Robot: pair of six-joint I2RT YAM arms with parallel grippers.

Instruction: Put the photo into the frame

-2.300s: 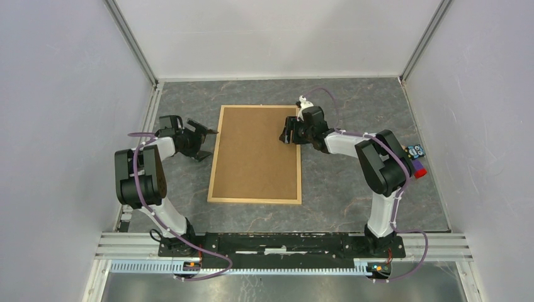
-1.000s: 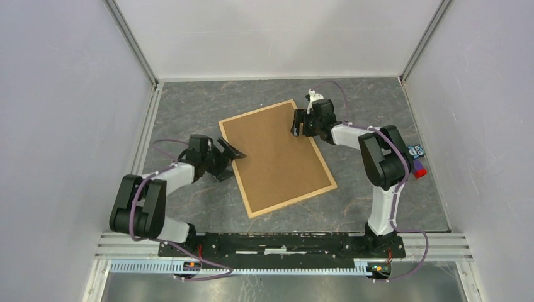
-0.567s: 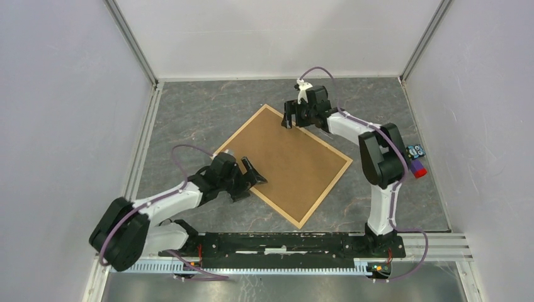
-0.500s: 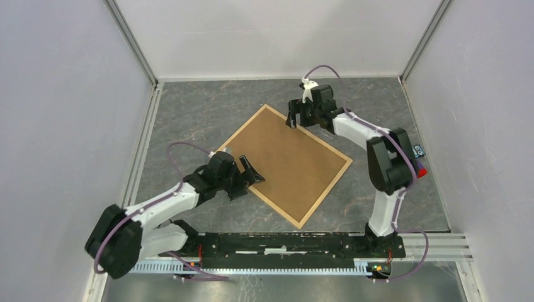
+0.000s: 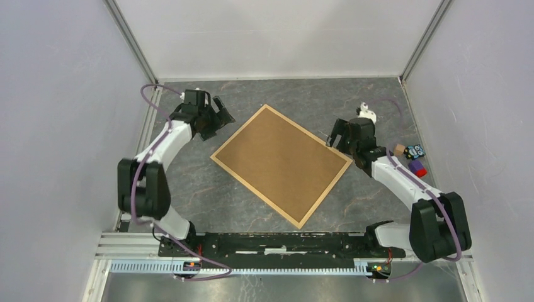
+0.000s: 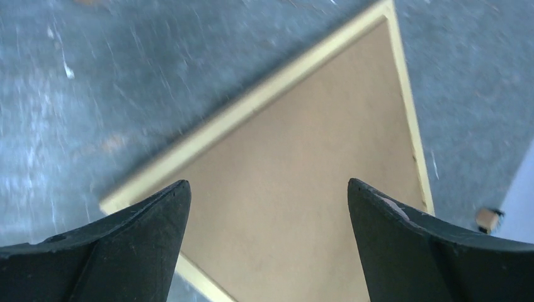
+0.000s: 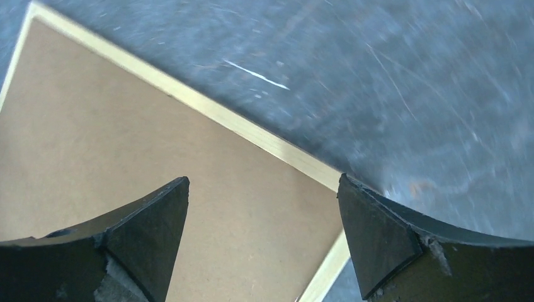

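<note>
The light-wood frame point(image 5: 255, 192) lies flat mid-table, turned like a diamond. A plain brown board point(image 5: 280, 163) fills it. The photo is not in view. My left gripper point(image 5: 219, 123) is open and empty by the frame's far-left edge. In the left wrist view the gripper point(image 6: 269, 182) looks down on the wood strip point(image 6: 252, 107) and the board point(image 6: 315, 157). My right gripper point(image 5: 334, 137) is open and empty by the frame's far-right edge. In the right wrist view the gripper point(image 7: 264, 178) is over the strip point(image 7: 208, 107) and the board point(image 7: 126, 126).
Small toys lie at the table's right edge: a tan cube point(image 5: 398, 149), a blue piece point(image 5: 414, 151) and a red piece point(image 5: 420, 170). Enclosure walls close in the left, right and back. A metal rail point(image 5: 277, 242) runs along the near edge.
The frame was turned from upright to a diamond, then stayed put. My left gripper swung from the frame's near-left side to its far-left edge. My right gripper moved from the top corner to the right.
</note>
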